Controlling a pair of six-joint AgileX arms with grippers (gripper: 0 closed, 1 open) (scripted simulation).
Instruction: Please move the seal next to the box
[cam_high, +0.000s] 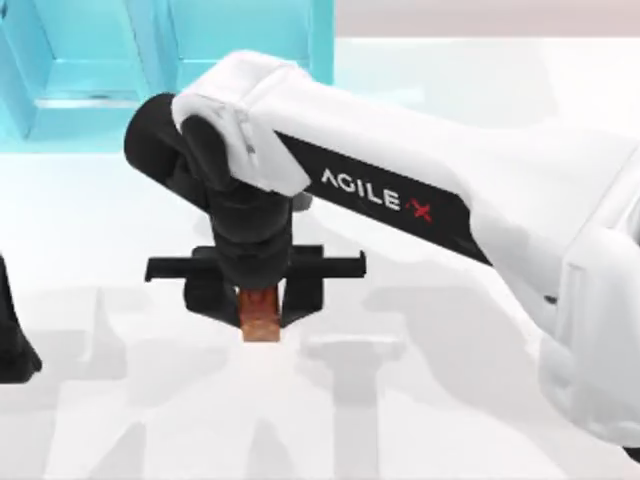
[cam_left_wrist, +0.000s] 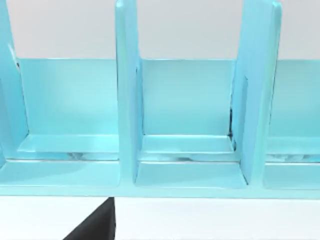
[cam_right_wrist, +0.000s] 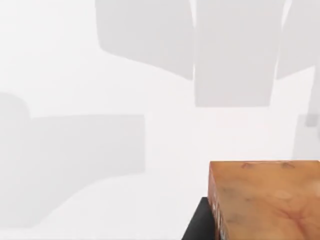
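The seal (cam_high: 262, 318), a small reddish-brown block, is held above the white table in the middle left of the top view. My right gripper (cam_high: 260, 302) reaches down over it from the right and is shut on the seal, with a black finger against each side. Up close, the seal (cam_right_wrist: 265, 200) shows its amber top face beside one dark finger (cam_right_wrist: 196, 225). The light-blue box (cam_high: 90, 70) with upright dividers sits at the far left, well behind the seal. The box (cam_left_wrist: 185, 115) faces the left wrist camera with its open compartments. My left arm (cam_high: 12, 340) is parked at the left edge.
The white right arm (cam_high: 430, 190) stretches across the table from the right side. Bare white table (cam_high: 450, 400) lies in front of and to the right of the seal, and between the seal and the box.
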